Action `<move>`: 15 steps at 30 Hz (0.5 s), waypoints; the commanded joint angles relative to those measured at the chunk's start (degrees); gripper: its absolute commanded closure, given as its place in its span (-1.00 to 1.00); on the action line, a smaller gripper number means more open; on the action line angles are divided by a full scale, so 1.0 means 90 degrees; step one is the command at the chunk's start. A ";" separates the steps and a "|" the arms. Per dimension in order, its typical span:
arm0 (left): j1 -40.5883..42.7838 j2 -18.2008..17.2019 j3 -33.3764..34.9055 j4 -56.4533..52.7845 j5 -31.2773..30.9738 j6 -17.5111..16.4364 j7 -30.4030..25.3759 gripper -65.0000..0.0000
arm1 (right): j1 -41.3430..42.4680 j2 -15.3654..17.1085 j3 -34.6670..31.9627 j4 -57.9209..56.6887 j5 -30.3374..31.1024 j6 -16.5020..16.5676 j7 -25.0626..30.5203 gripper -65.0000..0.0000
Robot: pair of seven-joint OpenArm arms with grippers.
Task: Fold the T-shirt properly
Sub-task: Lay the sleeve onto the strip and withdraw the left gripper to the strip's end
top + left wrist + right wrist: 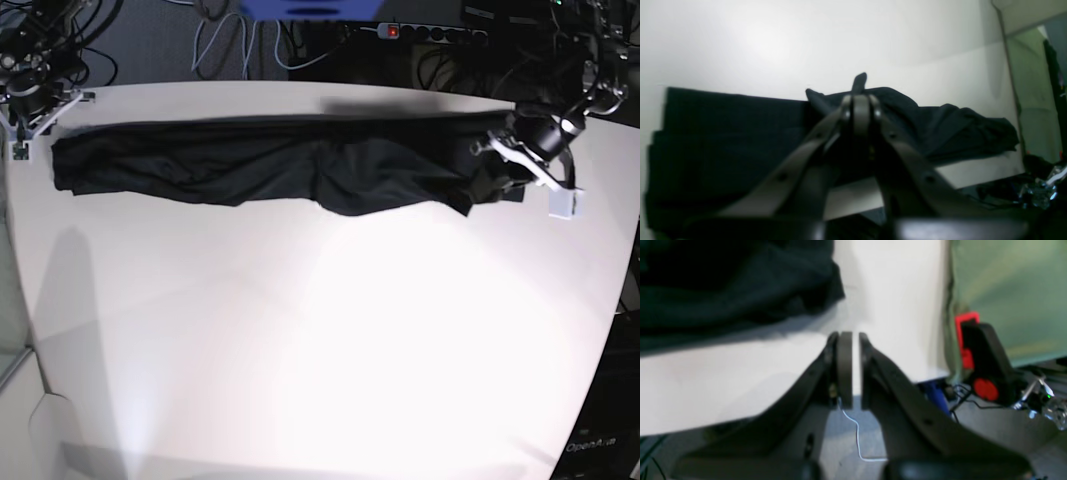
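One thin black long-sleeved T-shirt lies as a long narrow band along the far edge of the white bench.
It seems folded lengthwise only; the crosswise folds are left. The left end effector is pressed together, pinching a tuft of cloth; the right end effector is nearly closed, holding nothing.

white table, black T-shirt lying across
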 commanded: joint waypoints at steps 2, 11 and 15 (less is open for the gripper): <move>0.0107 -0.0121 -0.0158 0.0120 -0.0121 -0.0068 -0.0118 1.00 | 0.0001 0.0109 0.0029 0.0091 0.0020 -0.0025 0.0085 0.86; 0.0683 -0.0091 -0.1027 0.0051 -0.0062 -0.1172 -0.0060 1.00 | 0.0128 0.0196 0.0048 0.0100 0.0020 -0.0025 0.0085 0.86; 0.0917 -0.0091 -0.1457 0.0042 -0.0062 -0.1231 -0.0060 1.00 | 0.0137 0.0196 0.0039 0.0100 0.0020 -0.0025 0.0085 0.86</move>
